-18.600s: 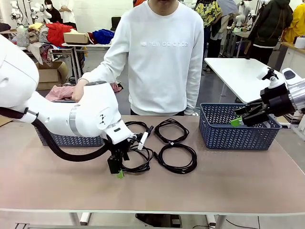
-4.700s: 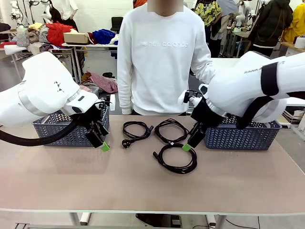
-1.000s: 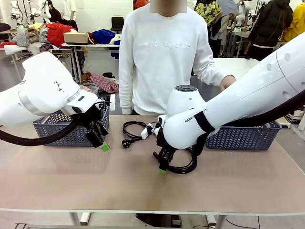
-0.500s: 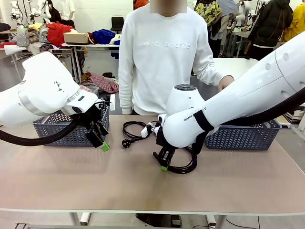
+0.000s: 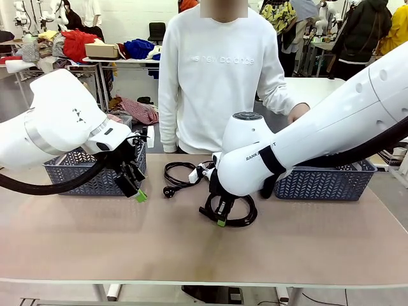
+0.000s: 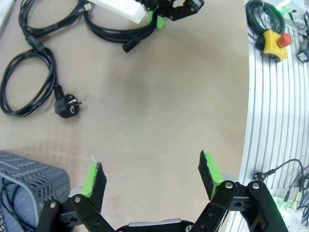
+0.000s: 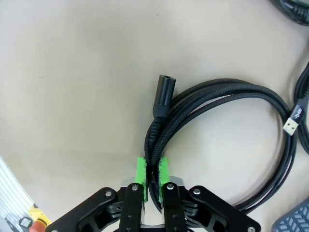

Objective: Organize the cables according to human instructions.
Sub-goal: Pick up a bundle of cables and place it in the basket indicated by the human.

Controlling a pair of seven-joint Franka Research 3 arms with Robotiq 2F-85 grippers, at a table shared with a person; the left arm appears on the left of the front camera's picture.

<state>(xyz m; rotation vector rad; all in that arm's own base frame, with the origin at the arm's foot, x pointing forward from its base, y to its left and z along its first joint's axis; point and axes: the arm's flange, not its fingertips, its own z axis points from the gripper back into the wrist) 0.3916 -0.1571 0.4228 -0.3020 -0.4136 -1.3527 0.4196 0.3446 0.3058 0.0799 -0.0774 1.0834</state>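
Right hand (image 5: 220, 220) was just shut on coiled cable (image 5: 245, 218), front view; coil tugged toward it. Right wrist view: strands clamped between pads (image 7: 141, 176), connector (image 7: 164, 94) just ahead. Left wrist view: left hand (image 6: 152, 174) held wide, empty. Grasp judged secured; transfer can follow.

bg: white wall (image 5: 124, 16) | white table (image 5: 319, 95) rear | clothes piles (image 5: 76, 41) | grey floor (image 5: 131, 83)

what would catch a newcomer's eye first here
The big white right arm stretched over the middle of the table, its right tool shut on a coiled black cable. Next, the person in a white sweatshirt at the far side, and the left tool hanging open by the left basket.
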